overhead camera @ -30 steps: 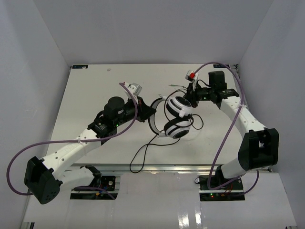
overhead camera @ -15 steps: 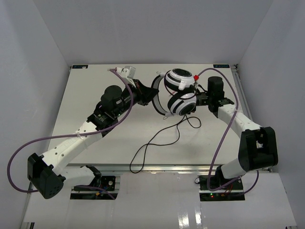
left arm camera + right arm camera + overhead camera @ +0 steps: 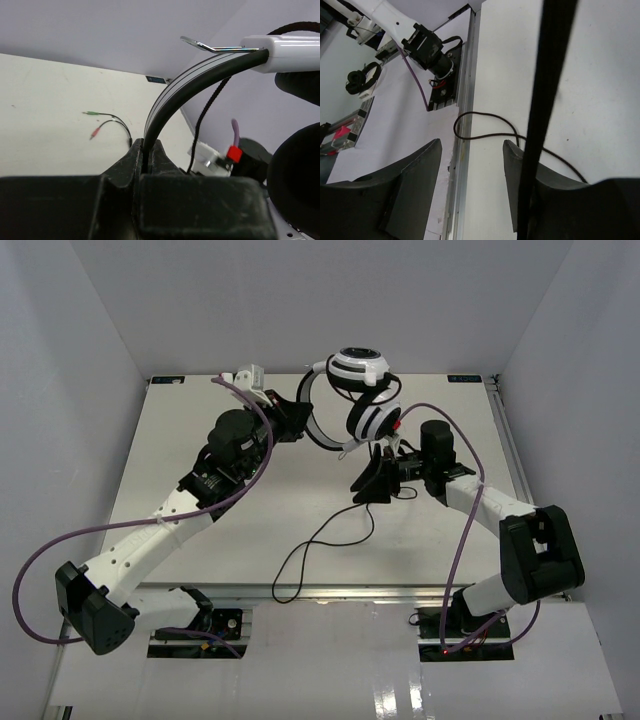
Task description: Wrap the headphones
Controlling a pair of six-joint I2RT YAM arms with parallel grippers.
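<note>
White table, grey walls. Left end effector pinching headphones headband aloft; right end effector spread; cable trailing.

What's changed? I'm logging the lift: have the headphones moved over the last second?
Yes. In the top view the headphones have gone from mid-table toward the far edge of the table, held by the left gripper.

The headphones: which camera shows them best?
The top external view: the headphones show whole there, held up by the left gripper. The left wrist view shows only the headband pinched by that gripper, plus an earcup's edge. The right wrist view shows only the cable.
</note>
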